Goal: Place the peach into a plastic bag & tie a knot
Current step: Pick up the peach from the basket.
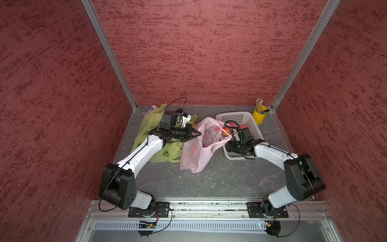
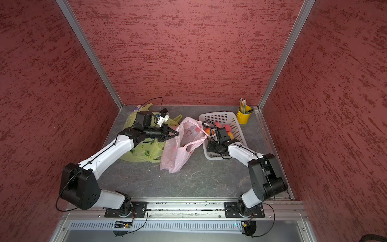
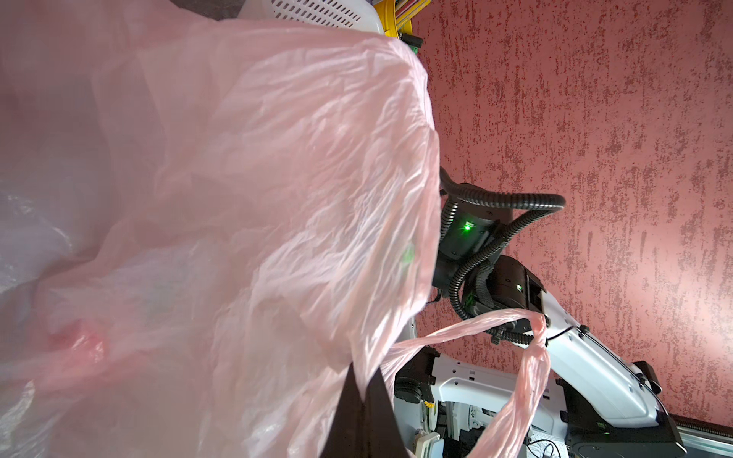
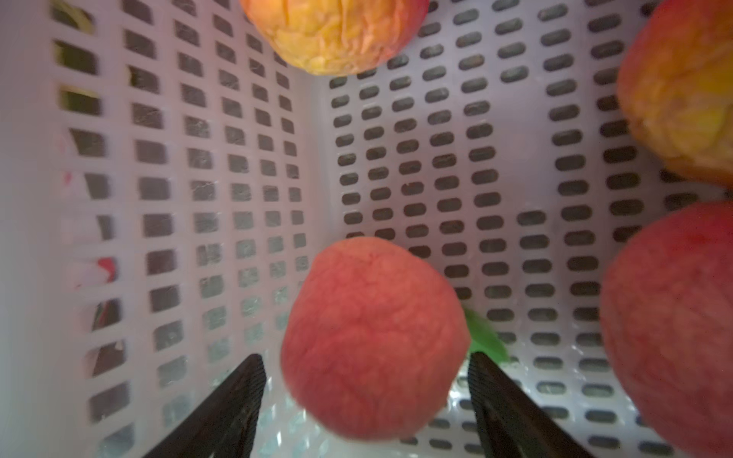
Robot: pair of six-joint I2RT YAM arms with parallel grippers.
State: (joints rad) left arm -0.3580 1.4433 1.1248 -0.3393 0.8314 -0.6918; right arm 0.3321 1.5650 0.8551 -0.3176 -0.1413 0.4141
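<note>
The task is in its early part. The left pincer (image 1: pixel 198 133) is clamped tight on an edge of the pink plastic bag (image 1: pixel 194 155) and holds that side lifted, so the mouth gapes toward the white basket (image 1: pixel 234 116), while the bag's lower part lies on the desk (image 1: pixel 219 180). The right pincer (image 4: pixel 365 357) reaches down into the basket with its jaws spread wide on either side of a red peach (image 4: pixel 373 337) — not closed on it, and nothing is gripped. That peach rests on the basket floor. By this reckoning, grasping, carrying it over, dropping it in and knotting the handles are all left to do. Reddish patches show through the bag's film in both top views; whether they are fruit or print cannot be told.

The top views give the layout: the bag between the arms, green bags (image 1: pixel 146 130) behind the left arm, a yellow pencil cup (image 1: pixel 259 116) in the far corner. They hide the right jaws under the wrist. Only the right wrist view shows them flanking the peach, with three more peaches nearby. The left wrist view alone shows the pinched film up close; a handle loop (image 3: pixel 531 357) is pulled taut toward the right arm's wrist.
</note>
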